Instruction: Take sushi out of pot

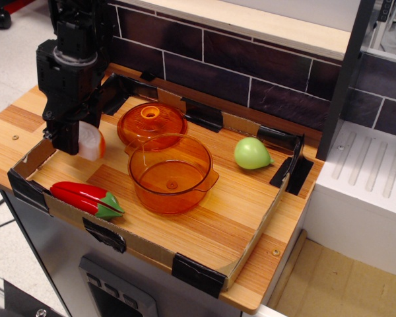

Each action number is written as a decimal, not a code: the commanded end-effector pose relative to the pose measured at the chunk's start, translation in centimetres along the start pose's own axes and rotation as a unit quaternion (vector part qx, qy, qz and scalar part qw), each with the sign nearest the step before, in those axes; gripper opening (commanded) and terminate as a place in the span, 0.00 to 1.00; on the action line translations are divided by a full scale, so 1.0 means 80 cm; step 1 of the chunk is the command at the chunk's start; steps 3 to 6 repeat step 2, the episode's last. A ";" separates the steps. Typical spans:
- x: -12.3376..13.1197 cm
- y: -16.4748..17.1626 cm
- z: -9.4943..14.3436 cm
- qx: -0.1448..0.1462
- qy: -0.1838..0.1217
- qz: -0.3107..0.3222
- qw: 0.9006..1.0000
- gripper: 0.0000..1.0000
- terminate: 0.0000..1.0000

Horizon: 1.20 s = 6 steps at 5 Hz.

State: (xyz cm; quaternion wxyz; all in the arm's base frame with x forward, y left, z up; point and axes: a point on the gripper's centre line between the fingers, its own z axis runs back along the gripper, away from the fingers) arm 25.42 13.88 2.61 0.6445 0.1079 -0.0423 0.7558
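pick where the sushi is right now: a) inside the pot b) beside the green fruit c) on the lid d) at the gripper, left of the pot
d: the sushi sits at the gripper, left of the pot, which looks empty.

- We see the gripper (81, 144) low over the left end of the wooden tray (204, 228), its fingers closed around the sushi (92, 142), white side facing us and orange layer to the right.
- We cannot tell whether the sushi touches the tray floor.
- The pot (171, 173) stands upright in the tray's middle, with nothing inside it.
- Just behind the pot, touching its rim, lies the orange lid (151, 123) with its knob up.
- A red pepper (86, 199) lies by the front-left cardboard edge.
- A pale green pear (252, 153) rests to the right of the pot, well apart from it.
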 end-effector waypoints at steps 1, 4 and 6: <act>-0.003 -0.011 0.007 -0.012 -0.019 -0.004 1.000 1.00 0.00; 0.000 -0.013 0.011 -0.015 -0.018 -0.005 1.000 1.00 1.00; 0.000 -0.013 0.011 -0.015 -0.018 -0.005 1.000 1.00 1.00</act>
